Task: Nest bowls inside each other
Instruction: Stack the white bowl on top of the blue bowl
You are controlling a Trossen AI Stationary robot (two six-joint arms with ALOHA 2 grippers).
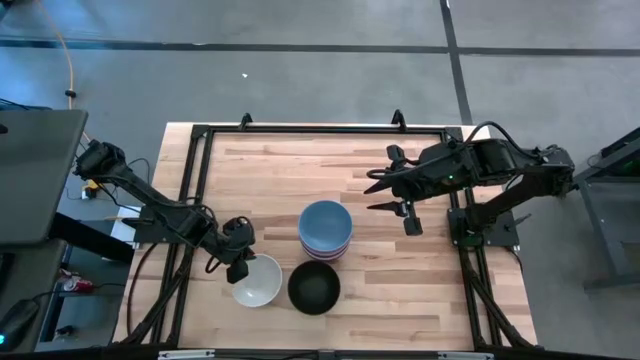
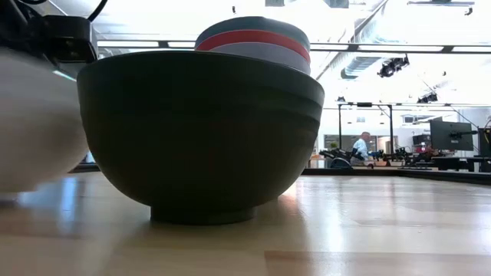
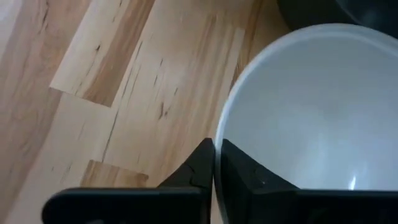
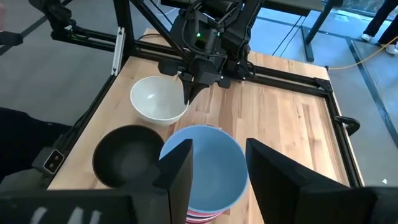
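A white bowl stands on its foot near the table's front edge, left of a black bowl. Behind them is a stack of bowls with a blue bowl on top; below it red and lavender rims show. My left gripper is shut on the white bowl's rim. My right gripper hangs open above the table, right of the stack and clear of everything; in its wrist view its fingers frame the blue bowl. My left gripper pinches the white bowl's rim on its far-left side, one finger inside the bowl and one outside. The fingers slant down from the table's left. The bowl stands upright on the table.
The black bowl stands right beside the white one, and the stack is close behind both. A black frame runs around the wooden table. Bare wood lies at the far side and at the right front.
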